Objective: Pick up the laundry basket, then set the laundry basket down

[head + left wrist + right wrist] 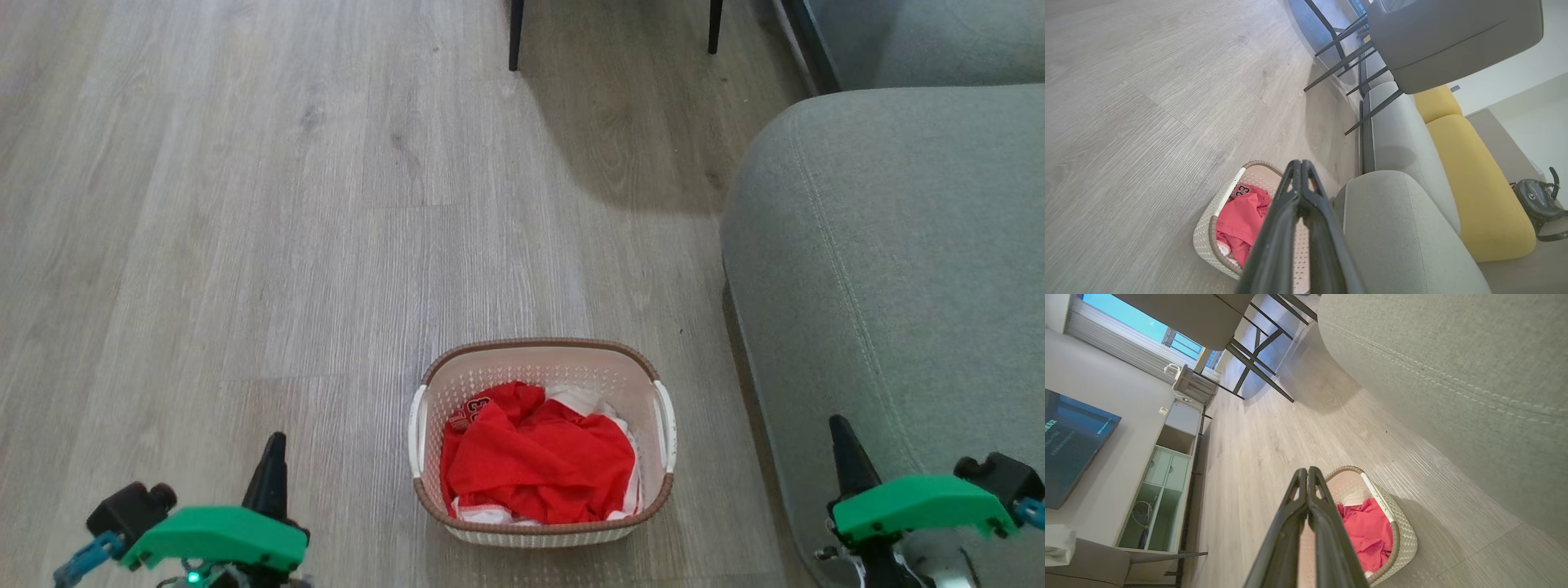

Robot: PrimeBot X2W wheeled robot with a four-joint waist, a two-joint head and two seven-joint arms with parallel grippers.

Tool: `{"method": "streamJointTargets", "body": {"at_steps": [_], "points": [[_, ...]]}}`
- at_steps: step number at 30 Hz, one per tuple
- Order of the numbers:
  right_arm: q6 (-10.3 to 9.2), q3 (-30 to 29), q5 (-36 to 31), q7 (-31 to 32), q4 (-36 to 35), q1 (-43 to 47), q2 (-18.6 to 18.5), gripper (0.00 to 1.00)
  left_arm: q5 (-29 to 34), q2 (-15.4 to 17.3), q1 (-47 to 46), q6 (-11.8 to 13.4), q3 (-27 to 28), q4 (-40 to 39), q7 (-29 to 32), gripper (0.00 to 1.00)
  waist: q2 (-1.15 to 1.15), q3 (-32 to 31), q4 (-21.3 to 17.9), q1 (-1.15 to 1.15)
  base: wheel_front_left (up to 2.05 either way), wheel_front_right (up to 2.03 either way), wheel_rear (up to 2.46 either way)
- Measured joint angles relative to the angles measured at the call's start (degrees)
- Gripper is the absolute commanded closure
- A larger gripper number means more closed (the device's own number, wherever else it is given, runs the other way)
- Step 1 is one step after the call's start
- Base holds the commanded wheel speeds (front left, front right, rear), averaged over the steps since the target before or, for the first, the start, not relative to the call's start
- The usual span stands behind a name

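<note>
**Laundry basket** (540,532): cream perforated plastic with a brown woven-look rim and white side handles. It stands upright on the wood-look floor (245,245), just beside the front edge of the grey sofa (882,269) and apart from both grippers.

**Contents:** a crumpled red garment (539,465) lying over white cloth (584,400).

**Left gripper** (273,457): fingers pressed together and holding nothing. It is above the floor, off the basket's left side.

**Right gripper** (845,453): fingers pressed together and holding nothing. It is over the sofa's edge, off the basket's right side.

**Dark chair legs** (515,37): on the floor beyond the basket, well apart from it.
</note>
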Motion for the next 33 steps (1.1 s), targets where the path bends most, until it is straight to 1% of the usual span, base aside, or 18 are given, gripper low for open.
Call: {"method": "streamJointTargets", "body": {"at_steps": [19,33], "points": [[0.00,-1.9,11.6,3.1,0.2,-1.2,-0.2,1.00,-12.9,0.0,-2.5,-2.0,2.3,0.5,3.0,1.00,0.00,0.1,-0.6,0.00,0.00,0.00,0.00],[0.00,-3.2,19.7,5.1,0.4,-2.3,-0.2,1.00,-21.6,-0.1,-3.5,-3.1,3.9,1.0,5.3,1.00,0.00,0.1,-0.9,0.00,0.00,0.00,0.00]]}}
